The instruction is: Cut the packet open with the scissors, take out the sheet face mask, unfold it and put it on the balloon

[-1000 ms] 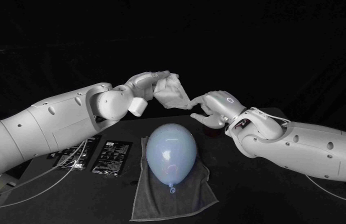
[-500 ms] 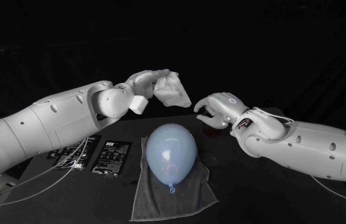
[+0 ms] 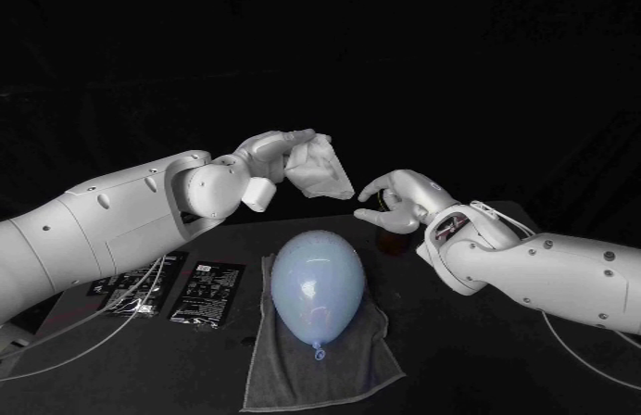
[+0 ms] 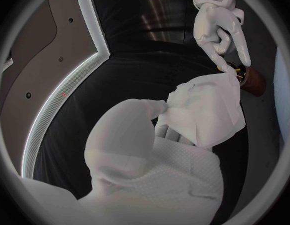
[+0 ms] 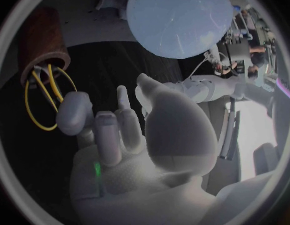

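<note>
My left hand (image 3: 274, 156) is raised above the far end of the table and grips a folded white sheet mask (image 3: 320, 169), which hangs from its fingers. The left wrist view shows the mask (image 4: 207, 110) beyond my left hand (image 4: 132, 135). My right hand (image 3: 395, 202) is just to the right of the mask's lower corner with its fingers apart and nothing in them. From the left wrist, my right hand (image 4: 216, 27) reaches its fingertips close to that corner; I cannot tell whether they touch. The pale blue balloon (image 3: 318, 281) lies on a grey towel (image 3: 320, 373) below both hands.
Two dark packets (image 3: 210, 292) (image 3: 133, 290) lie on the table left of the towel. A brown cup (image 5: 39, 40) holding yellow-handled scissors (image 5: 42, 100) stands by my right hand (image 5: 139, 130), behind the balloon (image 5: 179, 17).
My right hand shifted slightly right from the mask's lower corner and stayed close to it. My left hand kept the mask raised, barely moving.
</note>
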{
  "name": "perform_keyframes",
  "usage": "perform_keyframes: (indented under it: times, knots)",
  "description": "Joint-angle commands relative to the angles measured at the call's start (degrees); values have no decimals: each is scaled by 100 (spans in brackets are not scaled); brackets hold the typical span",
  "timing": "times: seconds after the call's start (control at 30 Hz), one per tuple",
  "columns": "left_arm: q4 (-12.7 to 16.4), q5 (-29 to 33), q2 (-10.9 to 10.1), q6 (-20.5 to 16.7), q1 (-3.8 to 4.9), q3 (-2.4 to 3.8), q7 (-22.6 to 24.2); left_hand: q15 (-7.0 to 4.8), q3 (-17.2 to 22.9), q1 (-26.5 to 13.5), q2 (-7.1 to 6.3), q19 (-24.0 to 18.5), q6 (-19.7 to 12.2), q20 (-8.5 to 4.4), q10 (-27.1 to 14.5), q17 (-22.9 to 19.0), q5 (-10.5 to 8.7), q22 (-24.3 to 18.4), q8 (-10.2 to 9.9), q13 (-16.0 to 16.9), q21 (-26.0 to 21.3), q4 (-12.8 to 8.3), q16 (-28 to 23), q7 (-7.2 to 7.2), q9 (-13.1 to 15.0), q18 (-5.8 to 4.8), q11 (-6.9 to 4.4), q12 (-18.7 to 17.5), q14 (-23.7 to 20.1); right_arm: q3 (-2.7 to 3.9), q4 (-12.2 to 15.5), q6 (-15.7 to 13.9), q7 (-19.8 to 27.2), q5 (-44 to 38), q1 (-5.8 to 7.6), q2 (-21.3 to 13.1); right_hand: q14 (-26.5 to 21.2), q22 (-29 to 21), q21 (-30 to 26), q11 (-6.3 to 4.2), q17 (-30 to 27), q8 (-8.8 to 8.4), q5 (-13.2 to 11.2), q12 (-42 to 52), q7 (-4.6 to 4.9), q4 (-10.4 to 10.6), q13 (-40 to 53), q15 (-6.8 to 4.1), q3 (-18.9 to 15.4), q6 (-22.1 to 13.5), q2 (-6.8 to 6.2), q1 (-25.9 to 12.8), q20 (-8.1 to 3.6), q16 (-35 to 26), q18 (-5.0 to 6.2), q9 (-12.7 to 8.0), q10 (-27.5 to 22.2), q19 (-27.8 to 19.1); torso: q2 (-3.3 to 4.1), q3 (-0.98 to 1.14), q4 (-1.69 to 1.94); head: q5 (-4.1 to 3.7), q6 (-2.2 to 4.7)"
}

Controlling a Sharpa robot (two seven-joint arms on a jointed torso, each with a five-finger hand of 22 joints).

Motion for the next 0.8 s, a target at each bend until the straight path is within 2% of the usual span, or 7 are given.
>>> perform_keyframes:
  times: [0.03,0.17,0.4,0.63,0.67,0.7,0.8]
  knots:
    - [-3,-19,21,-41,13,8,81,-6,24,-43,8,28,52,-5,-46,-8,12,8,9,-4,27,12,-18,210,7,56,8,-11,-49,1,-96,178,174,2596,2,122,562,-61,-109,58,1333,-34,40,-79,27,99,1078,58,-169,-86,-4,-55,20,-14,87,-16,213,-67,3,-1,9,-3,0]
    - [-10,-20,31,-61,13,8,113,-4,23,-44,9,32,53,-6,-51,-9,12,8,10,-4,29,13,-21,210,8,55,8,-11,-56,1,-229,406,182,3632,5,292,559,-77,-150,68,1324,-22,43,-80,35,184,1074,70,-294,-102,16,-60,38,-17,96,-13,201,-84,8,-1,0,-1,4]
    - [-17,-21,46,-98,13,8,171,-4,23,-44,9,32,53,-6,-51,-9,12,8,10,-4,29,13,-21,210,8,55,8,-11,-56,0,-349,824,132,4498,6,521,538,-135,-293,101,1260,8,45,-168,75,384,1006,106,-682,-250,-11,-83,71,-38,121,-6,113,-154,5,-2,1,-11,1]
    - [-11,-20,65,-100,13,8,171,-2,22,-45,11,37,55,-8,-56,-11,12,7,12,-3,30,15,-24,210,10,54,9,-9,-63,1,-427,655,539,5163,6,679,525,-185,-438,148,1236,100,13,-137,109,760,1005,143,-1350,-411,15,-159,109,-44,145,36,91,-230,5,1,5,-11,2]
    - [-9,-20,67,-102,13,8,170,-2,22,-45,11,37,55,-8,-56,-11,12,7,12,-3,30,15,-24,210,10,54,9,-9,-63,1,-449,632,614,5280,6,706,520,-188,-462,157,1224,140,19,-153,114,907,986,149,-1610,-453,73,-157,115,-47,149,55,66,-241,6,2,3,-11,4]
    - [-8,-20,69,-104,13,8,169,-2,22,-45,11,37,55,-8,-56,-11,12,7,12,-3,30,15,-24,210,10,54,9,-9,-63,1,-466,619,678,5384,6,730,516,-193,-479,149,1214,173,8,-154,116,947,982,152,-1705,-446,110,-128,117,-50,153,69,60,-249,5,3,-1,-12,7]
    - [-6,-21,74,-112,13,8,167,-2,22,-45,11,37,55,-8,-56,-11,12,7,12,-3,30,15,-24,210,10,54,9,-9,-63,2,-494,626,885,5678,6,787,507,-209,-530,146,1189,254,8,-155,104,952,970,147,-1872,-440,229,9,118,-57,163,103,44,-274,9,4,2,-5,7]
